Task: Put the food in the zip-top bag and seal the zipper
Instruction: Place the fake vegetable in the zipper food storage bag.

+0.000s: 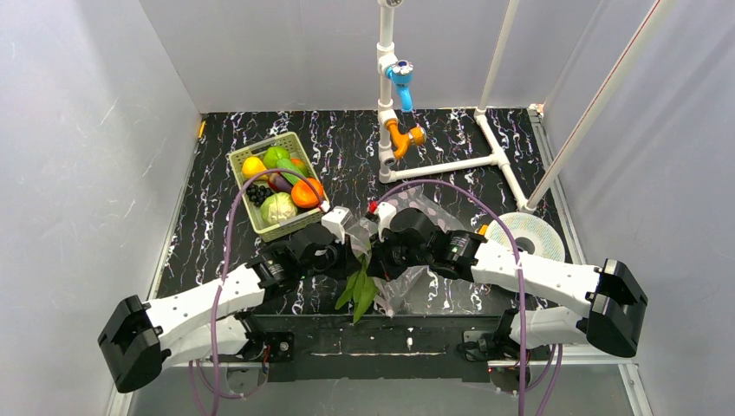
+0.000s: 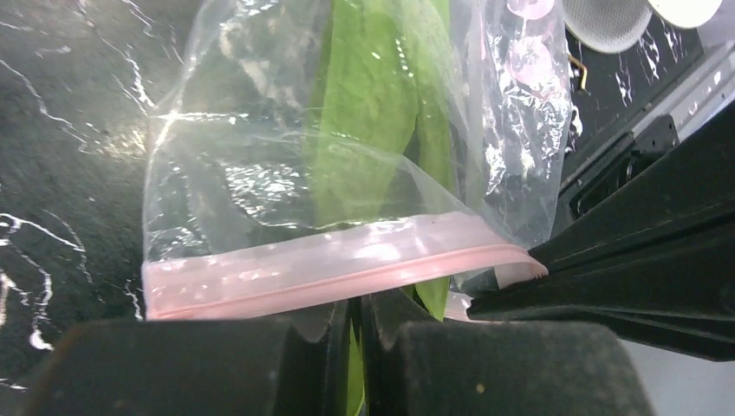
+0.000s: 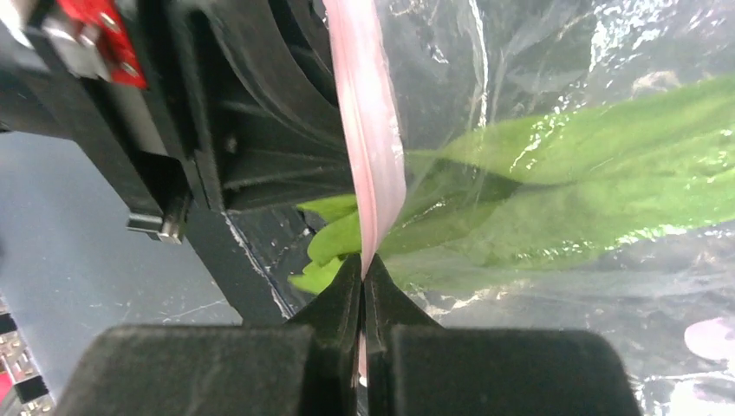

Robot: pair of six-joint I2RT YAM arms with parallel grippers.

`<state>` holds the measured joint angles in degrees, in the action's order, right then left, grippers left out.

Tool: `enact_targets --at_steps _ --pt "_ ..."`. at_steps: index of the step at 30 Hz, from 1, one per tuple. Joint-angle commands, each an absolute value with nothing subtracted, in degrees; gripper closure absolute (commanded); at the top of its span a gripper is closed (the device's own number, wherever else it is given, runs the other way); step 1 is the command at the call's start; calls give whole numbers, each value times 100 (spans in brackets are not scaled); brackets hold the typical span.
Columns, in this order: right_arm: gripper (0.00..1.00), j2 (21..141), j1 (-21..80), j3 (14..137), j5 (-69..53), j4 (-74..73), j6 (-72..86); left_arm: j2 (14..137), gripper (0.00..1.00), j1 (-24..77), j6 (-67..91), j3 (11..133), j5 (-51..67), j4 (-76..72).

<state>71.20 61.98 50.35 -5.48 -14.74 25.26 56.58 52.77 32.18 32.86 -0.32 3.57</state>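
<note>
The clear zip-top bag (image 1: 422,276) hangs between both grippers at the table's front middle. My left gripper (image 1: 354,252) is shut on the stem end of the leafy green bunch (image 2: 373,113), whose leaves lie partly inside the bag and hang down towards the table's front edge (image 1: 360,293). The pink zipper (image 2: 347,264) runs just above the left fingers (image 2: 260,364). My right gripper (image 3: 364,276) is shut on the zipper strip (image 3: 368,130), pinching the mouth edge beside the leaves (image 3: 563,191). The other food (image 1: 279,184) is in the basket.
A light-green slotted basket (image 1: 237,160) with several toy fruits stands at the back left. A white pipe frame (image 1: 451,165) with blue and orange taps stands at the back. A round white disc (image 1: 527,234) lies to the right. A metal rail (image 1: 407,342) runs along the front edge.
</note>
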Motion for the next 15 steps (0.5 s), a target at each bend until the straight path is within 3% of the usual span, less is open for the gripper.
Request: enact_targets --at_steps 1,8,12,15 --pt "99 7072 6205 5104 -760 -1037 2809 5664 100 5234 3273 3524 510 270" --pt "99 7014 6171 5145 -262 -1094 3023 4777 55 5217 3462 3524 739 1463" --pt "99 7061 6153 5255 -107 -1144 3242 3866 37 5213 3805 3214 884 1960" --pt "99 7084 6152 5393 -133 -1148 3357 3354 30 5213 4124 2998 1093 2075"
